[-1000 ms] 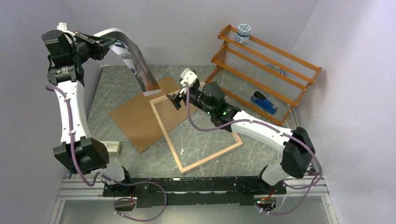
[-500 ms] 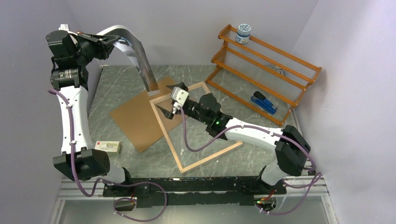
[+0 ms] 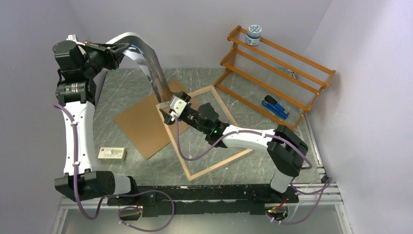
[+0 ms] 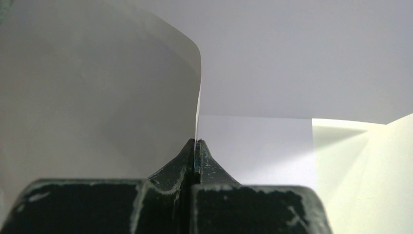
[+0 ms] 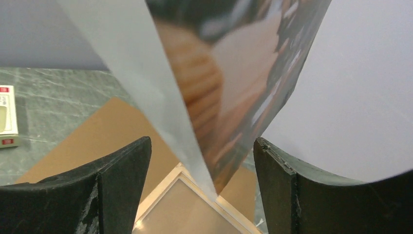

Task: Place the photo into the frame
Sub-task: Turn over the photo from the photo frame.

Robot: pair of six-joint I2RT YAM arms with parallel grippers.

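My left gripper [image 3: 118, 49] is raised at the far left and shut on the upper edge of the photo [image 3: 146, 61], which arches over and hangs down, its lower corner above the frame's far-left corner. In the left wrist view the fingers [image 4: 196, 155] pinch its white back [image 4: 97, 97]. The frame [image 3: 202, 168] lies flat with its wood rim up. My right gripper [image 3: 169, 115] is open at that corner. In the right wrist view the photo [image 5: 234, 83] hangs between the open fingers [image 5: 207, 161], touching neither, above the frame [image 5: 170, 204].
A brown backing panel [image 3: 141, 124] lies left of the frame, partly under it. A small white box [image 3: 111, 153] sits near the left arm. An orange rack [image 3: 275, 68] stands at the back right with a jar [image 3: 253, 34] on top; a blue tool [image 3: 275, 107] lies under it.
My right gripper has moved left and forward over the frame to its far-left corner, round the photo's hanging corner. My left gripper has shifted right, carrying the photo over the frame corner.
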